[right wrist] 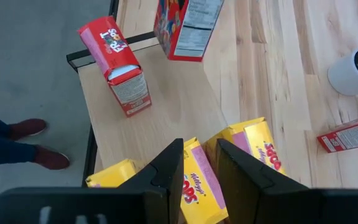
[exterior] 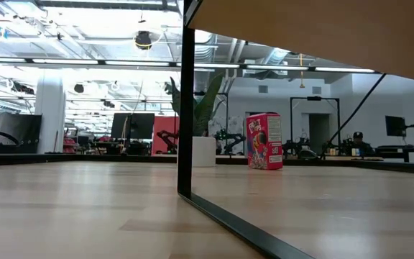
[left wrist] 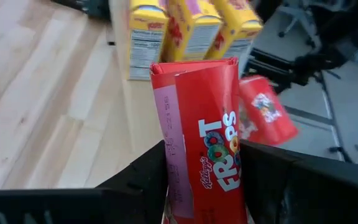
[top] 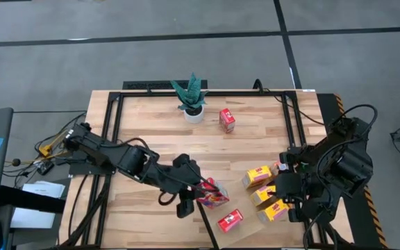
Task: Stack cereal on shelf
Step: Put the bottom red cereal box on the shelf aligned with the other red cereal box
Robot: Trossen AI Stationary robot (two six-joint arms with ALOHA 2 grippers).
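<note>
- Nearest to us, the left gripper is closed on a red cereal box, which it carries upright above the pale shelf.
- Ahead of that gripper, three yellow boxes stand close together, and a second red box sits just beside the carried one. We judge that lowering carelessly could knock this neighbour over or push it off the shelf edge.
- We also think the box could twist in the grip, since only its upper part is pinched.
- Farther right, the right gripper hovers over the yellow boxes with its jaws slightly parted, holding nothing. Both arms work the same patch, so we see a risk of collision.
- Well beyond both grippers, another red box stands on the bench near a potted plant.
- Hidden: where the fingers bear on the box and most of the shelf surface.
</note>
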